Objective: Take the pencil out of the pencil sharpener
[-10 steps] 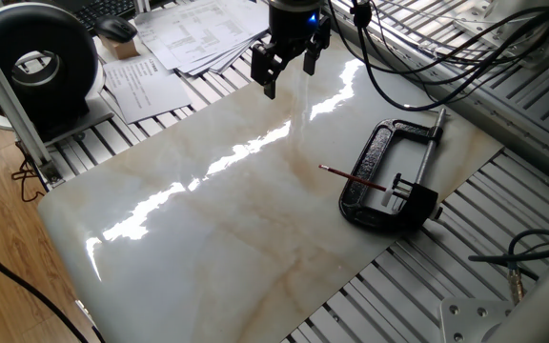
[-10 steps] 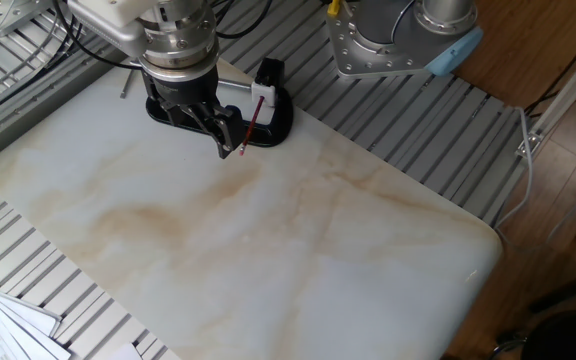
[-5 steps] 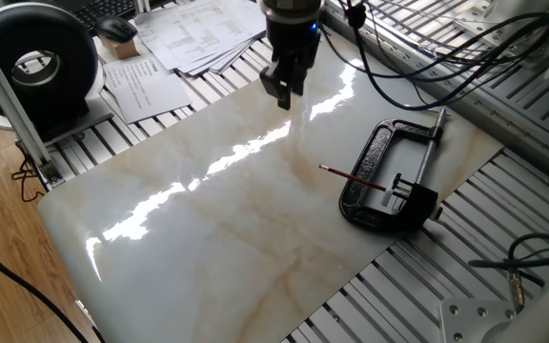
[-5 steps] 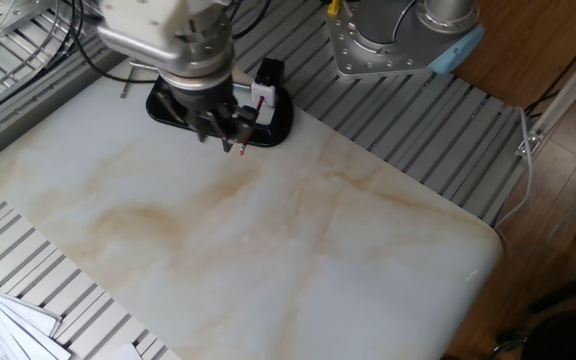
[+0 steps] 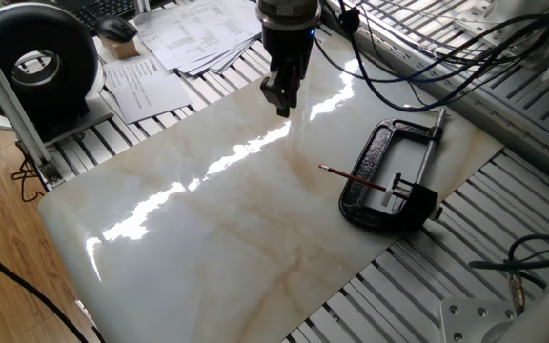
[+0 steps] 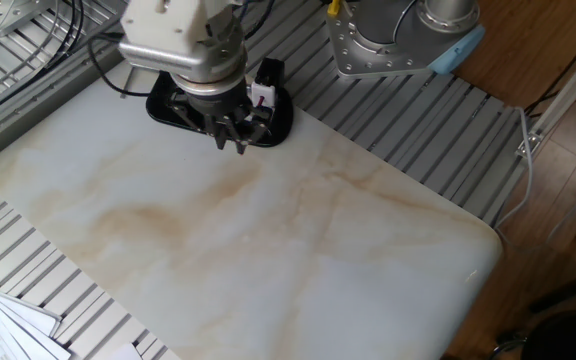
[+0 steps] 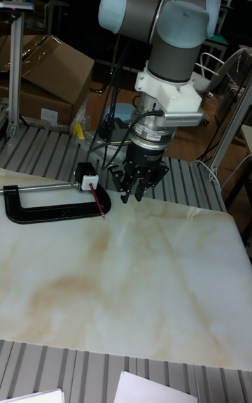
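Note:
The dark-red pencil [image 5: 351, 178] lies low over the marble board, its pale tip pointing away from the clamp. Its other end sits in the small white pencil sharpener [image 5: 397, 188], which rests against the big black C-clamp [image 5: 375, 157]. In the tall fixed view the pencil [image 7: 96, 201] slants down from the sharpener [image 7: 85, 178]. My gripper [image 5: 282, 103] hangs above the board, well clear of the pencil, open and holding nothing. In the other fixed view the gripper [image 6: 233, 143] covers most of the pencil, with the sharpener [image 6: 266, 85] just behind it.
The marble board [image 5: 208, 219] lies on a slatted aluminium table. Papers [image 5: 193, 33] and a round black device [image 5: 36, 62] sit at one end. Cables [image 5: 427, 57] run past the clamp. The arm's base [image 6: 398, 35] stands beyond the board.
The gripper has turned about its wrist, so one fixed view now shows its fingers edge-on, and it has shifted slightly toward the pencil. Pencil, sharpener and clamp have not moved.

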Motion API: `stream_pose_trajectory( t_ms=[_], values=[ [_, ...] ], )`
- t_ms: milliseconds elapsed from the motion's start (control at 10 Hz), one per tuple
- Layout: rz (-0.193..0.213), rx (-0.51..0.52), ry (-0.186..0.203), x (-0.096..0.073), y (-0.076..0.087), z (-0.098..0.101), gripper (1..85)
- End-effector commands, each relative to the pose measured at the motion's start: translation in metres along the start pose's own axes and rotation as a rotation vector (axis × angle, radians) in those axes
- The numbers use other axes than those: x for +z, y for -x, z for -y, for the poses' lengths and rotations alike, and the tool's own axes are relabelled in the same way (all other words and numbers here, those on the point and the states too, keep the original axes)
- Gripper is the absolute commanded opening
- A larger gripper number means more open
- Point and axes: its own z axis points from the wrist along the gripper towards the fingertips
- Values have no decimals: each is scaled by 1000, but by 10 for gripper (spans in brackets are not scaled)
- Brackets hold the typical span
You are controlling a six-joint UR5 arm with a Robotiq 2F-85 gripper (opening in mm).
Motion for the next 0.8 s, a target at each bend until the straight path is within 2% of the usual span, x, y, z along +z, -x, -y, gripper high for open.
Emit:
stream_pose_trajectory(
  t_ms=[0,100,200,400,500,600,700],
  values=[
    [69,-38,21,12,-5,1,397],
    [61,-25,24,12,-7,1,420],
    [29,-4,20,12,-15,2,420],
    [15,17,8,8,0,-6,417],
    [4,22,6,13,-12,-2,400],
    [29,15,22,16,-15,-1,400],
    [46,10,26,16,-11,-2,400]
  ],
)
